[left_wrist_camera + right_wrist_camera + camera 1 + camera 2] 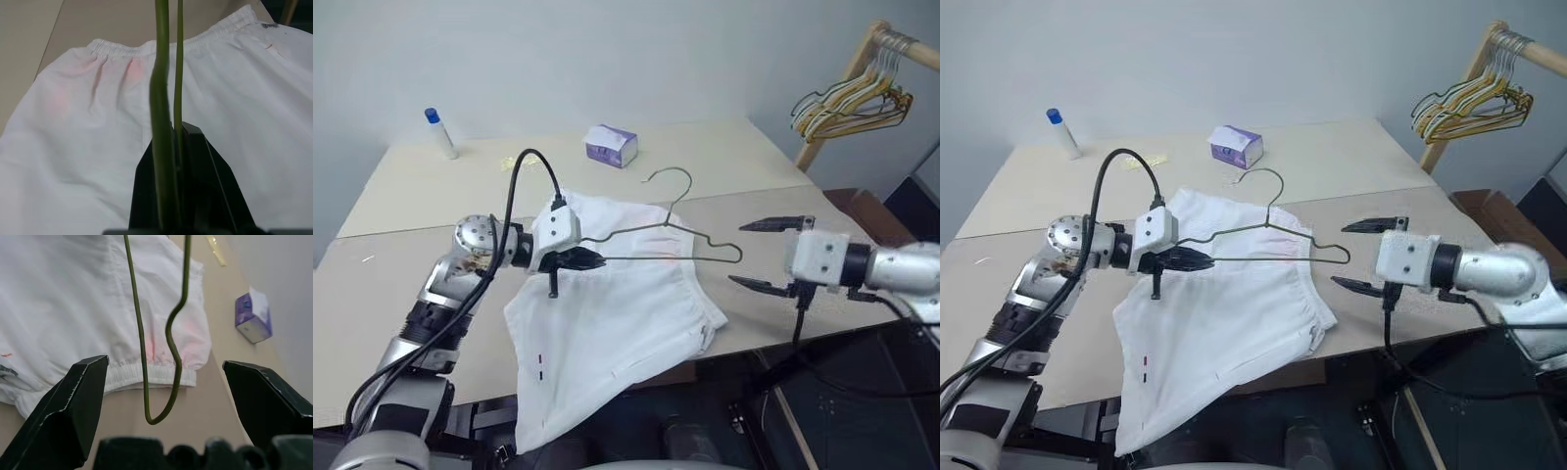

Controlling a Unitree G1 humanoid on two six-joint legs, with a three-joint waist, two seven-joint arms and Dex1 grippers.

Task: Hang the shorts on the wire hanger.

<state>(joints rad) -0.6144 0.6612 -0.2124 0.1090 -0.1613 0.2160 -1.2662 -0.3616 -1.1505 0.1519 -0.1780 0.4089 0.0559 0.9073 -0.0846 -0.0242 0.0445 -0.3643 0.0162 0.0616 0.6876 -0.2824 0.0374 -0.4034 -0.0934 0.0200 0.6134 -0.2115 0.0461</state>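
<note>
The white shorts (617,313) lie spread on the table, waistband toward the right, one leg drooping over the front edge. The thin wire hanger (666,258) is held level above them, hook pointing toward the far side. My left gripper (587,260) is shut on the hanger's left end; in the left wrist view two green wires (161,98) run up between its black fingers. My right gripper (759,255) stands open just right of the hanger's bent right end (142,347), one finger above the other, touching nothing.
A purple-and-white tissue box (611,146) and a blue-capped bottle (440,133) stand far back on the beige table (411,284). A bunch of hangers on a wooden rack (852,98) is at the back right. The table's front edge is close under the shorts.
</note>
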